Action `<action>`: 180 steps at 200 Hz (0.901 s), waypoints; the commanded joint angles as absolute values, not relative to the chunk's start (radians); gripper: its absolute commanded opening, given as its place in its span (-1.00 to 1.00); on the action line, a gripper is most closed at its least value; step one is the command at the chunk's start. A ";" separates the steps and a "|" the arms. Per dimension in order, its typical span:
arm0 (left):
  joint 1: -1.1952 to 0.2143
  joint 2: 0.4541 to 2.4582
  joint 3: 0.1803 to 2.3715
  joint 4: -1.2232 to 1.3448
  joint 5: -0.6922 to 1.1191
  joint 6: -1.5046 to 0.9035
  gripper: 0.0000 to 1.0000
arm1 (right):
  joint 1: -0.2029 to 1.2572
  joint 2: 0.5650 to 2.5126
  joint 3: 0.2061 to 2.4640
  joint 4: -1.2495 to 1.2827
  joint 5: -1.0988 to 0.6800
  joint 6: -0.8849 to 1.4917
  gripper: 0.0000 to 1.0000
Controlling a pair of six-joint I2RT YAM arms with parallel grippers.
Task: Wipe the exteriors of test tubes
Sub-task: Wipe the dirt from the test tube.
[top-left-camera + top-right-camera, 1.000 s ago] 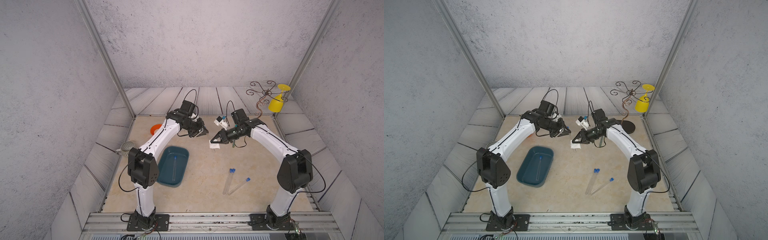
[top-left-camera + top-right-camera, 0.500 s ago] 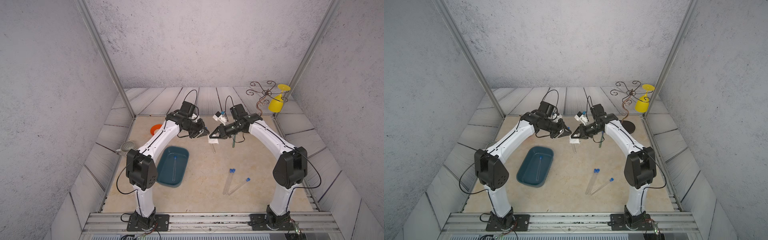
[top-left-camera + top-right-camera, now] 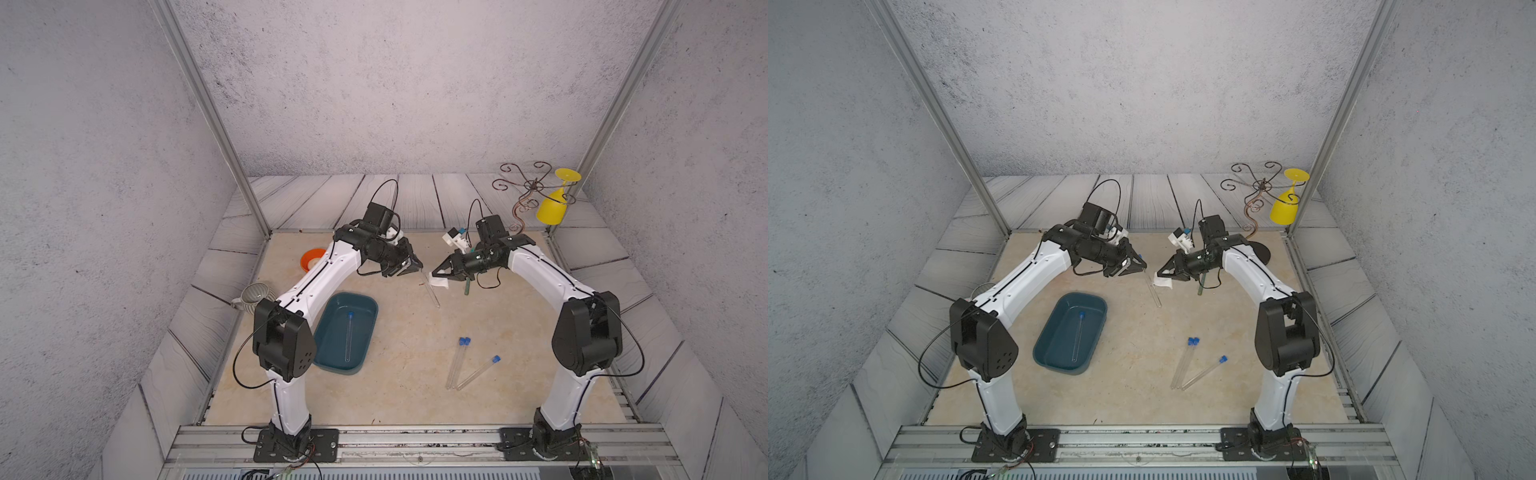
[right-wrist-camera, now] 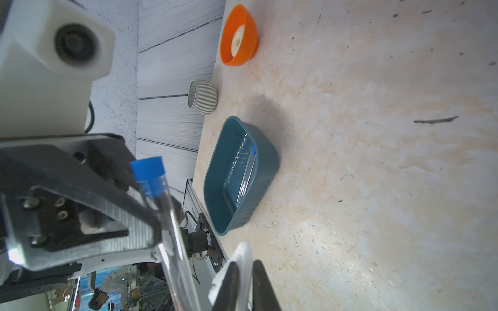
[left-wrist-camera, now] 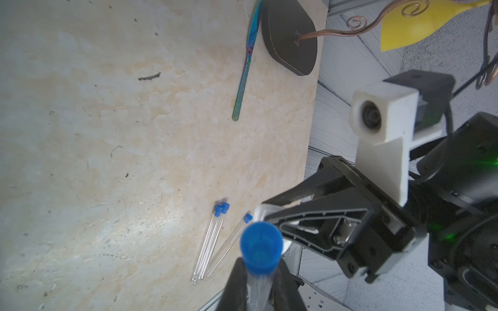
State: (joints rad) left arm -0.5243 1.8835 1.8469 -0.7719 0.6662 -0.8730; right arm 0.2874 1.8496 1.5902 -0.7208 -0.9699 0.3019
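**Easing back from the tube, both grips unchanged**

Top views. Show the left gripper point(image 3: 417, 266) clamped on the capped end of the held test tube point(image 3: 432, 291), over the far middle of the table, with the glass slanting down toward the near side. Cannot tell whether the rounded end rests on the surface. Show the right gripper point(image 3: 436, 275) nearly closed on a white cloth point(image 3: 439, 284), tip to tip with the left one. Against the pictures from a second ago: swung in toward the left arm, then eased off a touch, with the same grip on both sides. Place the cloth just beside the upper glass; contact impossible to judge. Show three loose test tubes point(image 3: 1187, 361) lying near and right, and another tube point(image 3: 1077, 336) in the basin point(image 3: 1100, 307) at left.

Left wrist. Looks straight onto the blue cap of the held test tube point(image 5: 261, 242), with the cloth point(image 5: 258, 212) poking out just behind it.

Right wrist. Shows the cloth point(image 4: 242, 258) squeezed between the fingers point(image 4: 231, 288), and the held test tube point(image 4: 172, 223) off to its side with a gap between them.

Probably between wiping passes on this tube, with three still to do.
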 commanded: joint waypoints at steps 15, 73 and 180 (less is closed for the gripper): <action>-0.530 1.887 1.896 -0.763 0.693 -0.863 -0.87 | 0.292 1.799 1.550 -0.708 -0.970 0.311 -0.73; -0.529 1.897 1.893 -0.774 0.663 -0.836 -0.87 | 0.303 1.794 1.554 -0.713 -0.988 0.332 -0.74; -0.514 1.925 1.896 -0.765 0.636 -0.817 -0.88 | 0.308 1.661 1.494 -0.620 -1.053 0.471 -0.74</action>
State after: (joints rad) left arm -0.5236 1.9251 1.9049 -0.7860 0.6220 -0.8154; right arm 0.3012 1.7096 1.5070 -0.6609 -1.0199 0.4213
